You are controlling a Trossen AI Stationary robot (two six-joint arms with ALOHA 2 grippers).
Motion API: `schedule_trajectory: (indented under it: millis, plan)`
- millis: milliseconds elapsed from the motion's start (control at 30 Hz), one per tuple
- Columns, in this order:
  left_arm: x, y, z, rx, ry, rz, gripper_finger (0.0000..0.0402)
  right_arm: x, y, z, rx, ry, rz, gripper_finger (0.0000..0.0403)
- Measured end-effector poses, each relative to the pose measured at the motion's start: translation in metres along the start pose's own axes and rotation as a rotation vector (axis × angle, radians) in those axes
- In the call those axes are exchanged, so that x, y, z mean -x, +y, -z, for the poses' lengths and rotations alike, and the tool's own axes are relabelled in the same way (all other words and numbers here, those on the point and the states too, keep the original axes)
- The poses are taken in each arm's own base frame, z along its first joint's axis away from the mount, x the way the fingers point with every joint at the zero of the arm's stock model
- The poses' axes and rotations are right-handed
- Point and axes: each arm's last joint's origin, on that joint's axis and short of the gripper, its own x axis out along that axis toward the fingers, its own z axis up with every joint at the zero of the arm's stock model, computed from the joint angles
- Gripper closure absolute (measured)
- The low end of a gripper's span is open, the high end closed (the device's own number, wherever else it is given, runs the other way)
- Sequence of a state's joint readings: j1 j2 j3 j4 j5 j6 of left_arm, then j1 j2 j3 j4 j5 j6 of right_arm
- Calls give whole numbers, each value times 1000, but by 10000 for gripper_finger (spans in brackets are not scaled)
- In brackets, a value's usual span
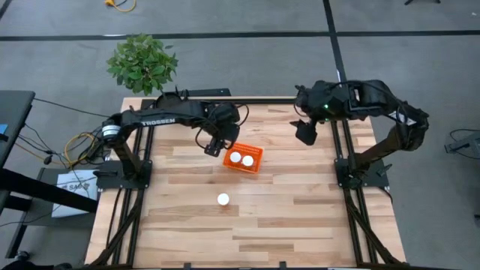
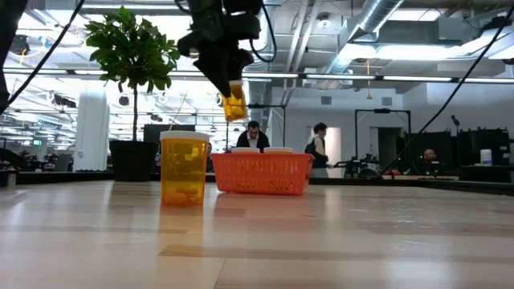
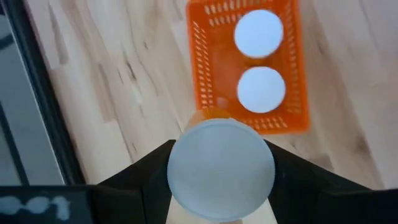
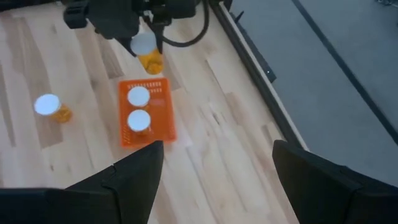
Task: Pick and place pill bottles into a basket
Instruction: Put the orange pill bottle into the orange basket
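Observation:
My left gripper (image 1: 217, 144) is shut on an amber pill bottle with a white cap (image 3: 221, 168), held in the air just off the left end of the orange basket (image 1: 244, 159). In the low view the bottle (image 2: 234, 101) hangs above the basket (image 2: 261, 173). Two white-capped bottles (image 3: 260, 62) stand in the basket. Another bottle (image 1: 223, 199) (image 2: 185, 168) stands upright on its base on the table, nearer the front. My right gripper (image 1: 305, 133) is open and empty at the far right, above the table. My left gripper pinches the bottle's upper part, at the sides of the white cap (image 3: 180, 163), between its two fingers. The fingers come from above, pointing down. The bottle is lifted clear and tilted, its amber lower end (image 2: 235, 108) sticking out below the fingers.
A potted plant (image 1: 142, 64) stands at the table's far left corner; its dark pot (image 2: 132, 160) shows behind the table bottle in the low view. Bare wooden table top (image 1: 285, 217) lies toward the front and right. People show in the room beyond the table.

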State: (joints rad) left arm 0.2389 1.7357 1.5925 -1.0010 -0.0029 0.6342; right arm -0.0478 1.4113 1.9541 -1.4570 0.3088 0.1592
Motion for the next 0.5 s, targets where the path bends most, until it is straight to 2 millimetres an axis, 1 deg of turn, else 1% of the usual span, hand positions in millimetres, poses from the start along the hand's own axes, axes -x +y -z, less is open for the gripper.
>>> schedule_trajectory:
  millis: [133,333,400,500]
  plan:
    - [-9,4,0,8,5,9,200,-3,-10,-1,17,11,6,106]
    - [-9,13,-4,16,-39,9,200,-7,-24,-2,32,27,4,106]
    - [-10,19,-7,23,-60,2,200,-8,-29,-2,40,31,13,106]
    - [-16,24,-9,30,-25,23,200,-9,-34,-2,46,35,7,106]
